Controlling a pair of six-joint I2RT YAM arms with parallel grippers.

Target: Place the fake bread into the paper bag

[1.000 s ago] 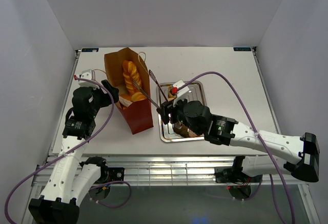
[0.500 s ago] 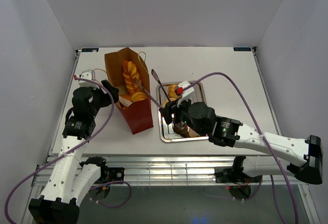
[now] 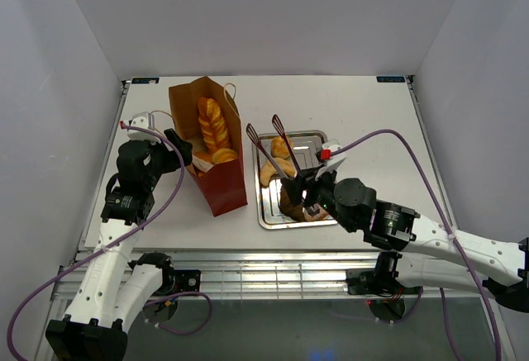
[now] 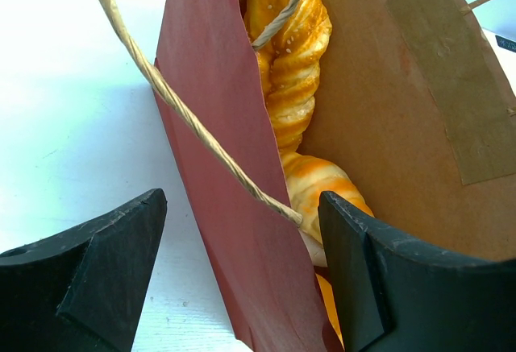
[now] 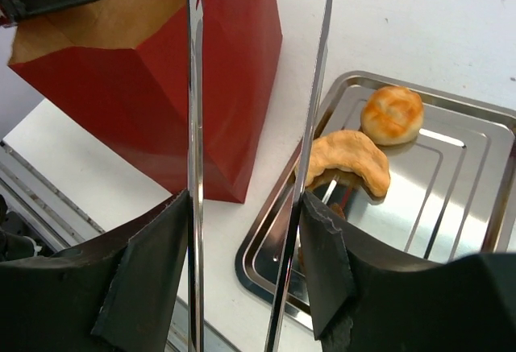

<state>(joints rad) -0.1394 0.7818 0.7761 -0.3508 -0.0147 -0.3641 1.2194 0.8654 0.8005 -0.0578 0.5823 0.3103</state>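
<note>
Right jaws clamp the metal tongs [image 5: 194, 126], left jaws gape wide at the paper bag [image 3: 221, 189]; best to lower spread tips around the croissant [image 5: 348, 159] on the tray [image 5: 451, 207], squeezing gently.

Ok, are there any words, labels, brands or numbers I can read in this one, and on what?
None can be read.
Two blue stickers at the far corners of the table: too small to read.
The paper bag, the tray and the tongs show no print.

Pale walls [image 3: 264, 14] on three sides; white table [image 3: 364, 105]; metal rail [image 3: 273, 263] along near edge
</note>
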